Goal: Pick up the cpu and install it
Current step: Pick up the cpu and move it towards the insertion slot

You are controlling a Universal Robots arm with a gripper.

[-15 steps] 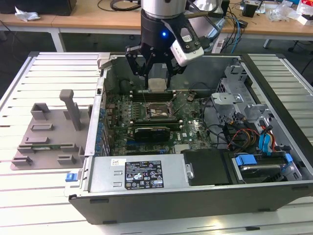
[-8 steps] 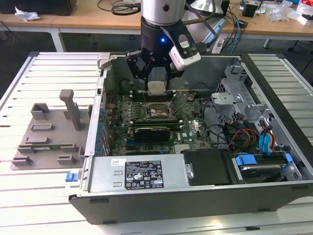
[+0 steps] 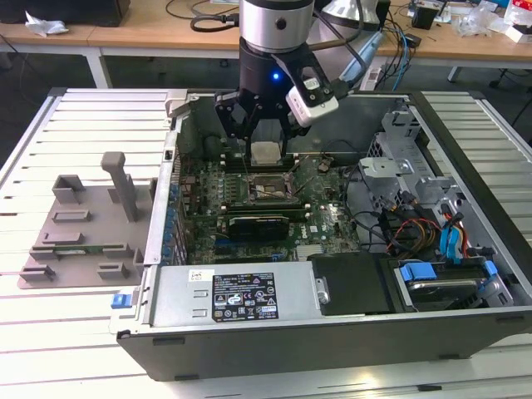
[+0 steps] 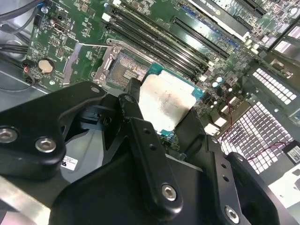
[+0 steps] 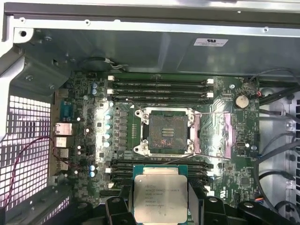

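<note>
You have the pick-up done and the seating not yet done: the gripper (image 3: 266, 155) pinches the cpu (image 5: 160, 197) by its edges between its fingers (image 5: 117, 206), clear above the motherboard (image 5: 93, 122) and near the open, empty socket (image 5: 167, 131), whose raised frame and flanking memory slots (image 5: 159, 86) leave tight margins.

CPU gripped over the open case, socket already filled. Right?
No. The socket is empty, its contacts bare in the first wrist view. The rest holds: the gripper grips the cpu over the open case.
</note>
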